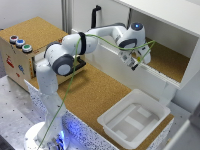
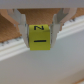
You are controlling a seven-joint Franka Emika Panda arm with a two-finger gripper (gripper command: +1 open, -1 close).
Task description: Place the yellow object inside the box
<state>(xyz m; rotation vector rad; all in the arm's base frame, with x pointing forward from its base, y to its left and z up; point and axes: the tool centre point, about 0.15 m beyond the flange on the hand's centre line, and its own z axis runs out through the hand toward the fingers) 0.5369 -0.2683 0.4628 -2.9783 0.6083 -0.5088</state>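
In the wrist view my gripper (image 2: 41,31) is shut on a small yellow block (image 2: 40,38) with black markings on its faces, held between both fingers. In the exterior view the gripper (image 1: 134,63) is raised at the front lip of a white shelf, with the cork shelf floor behind it; the yellow object is too small to make out there. The white box (image 1: 134,118), a shallow bin with a flared rim and ridged floor, sits on the cork table below the gripper and nearer the camera. It holds nothing.
A white shelf unit (image 1: 170,40) with a cork floor stands at the exterior view's right. A cork-topped wooden box (image 1: 22,50) with coloured buttons sits at the left. A yellow-green cable (image 1: 100,40) runs along the arm. The arm's base (image 1: 47,135) stands at lower left.
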